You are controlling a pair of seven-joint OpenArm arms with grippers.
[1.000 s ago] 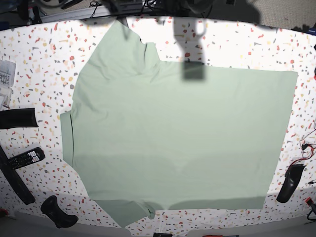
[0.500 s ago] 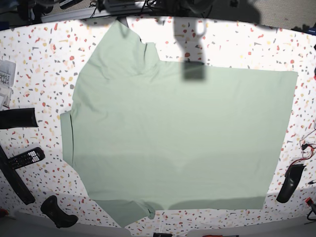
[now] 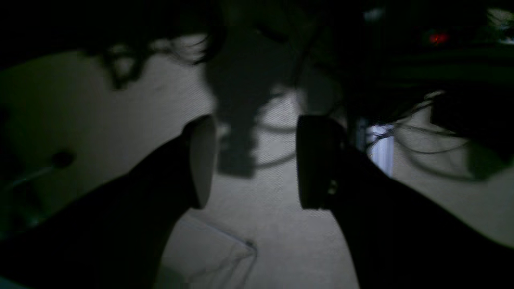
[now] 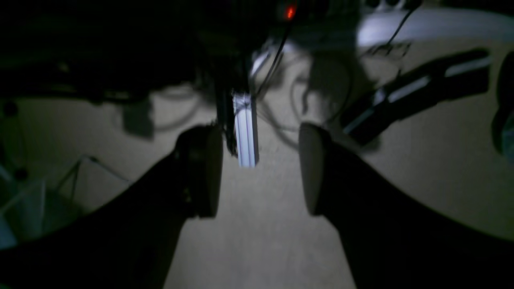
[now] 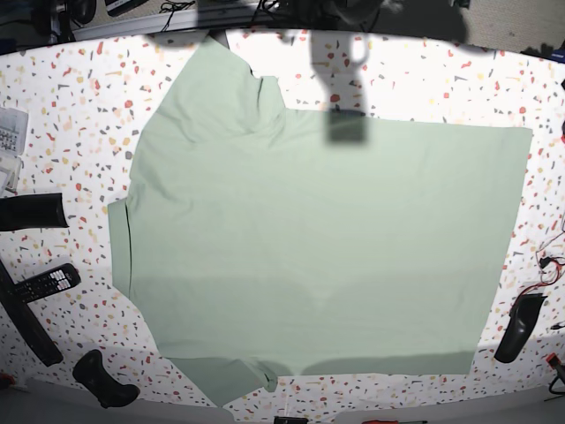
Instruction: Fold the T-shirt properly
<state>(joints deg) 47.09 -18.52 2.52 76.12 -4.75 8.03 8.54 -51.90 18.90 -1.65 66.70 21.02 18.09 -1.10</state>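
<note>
The T-shirt (image 5: 318,238) is pale sage green and lies spread flat over most of the speckled table (image 5: 79,97). One sleeve points to the top left and another small flap lies at the bottom left. Neither gripper shows in the base view. In the left wrist view my left gripper (image 3: 251,160) is open and empty over a dim pale floor with cables. In the right wrist view my right gripper (image 4: 259,168) is open and empty over the same kind of dim floor. Neither wrist view shows the shirt.
Left of the shirt lie a black cylinder (image 5: 31,212), a remote control (image 5: 46,283), a long black bar (image 5: 26,322) and a black handle (image 5: 104,378). A black object (image 5: 519,327) and wires (image 5: 552,261) sit at the right edge. Papers (image 5: 9,141) lie far left.
The shirt and the things on the table have not moved. Only the dark shapes along the top edge of the base view shifted a little.
</note>
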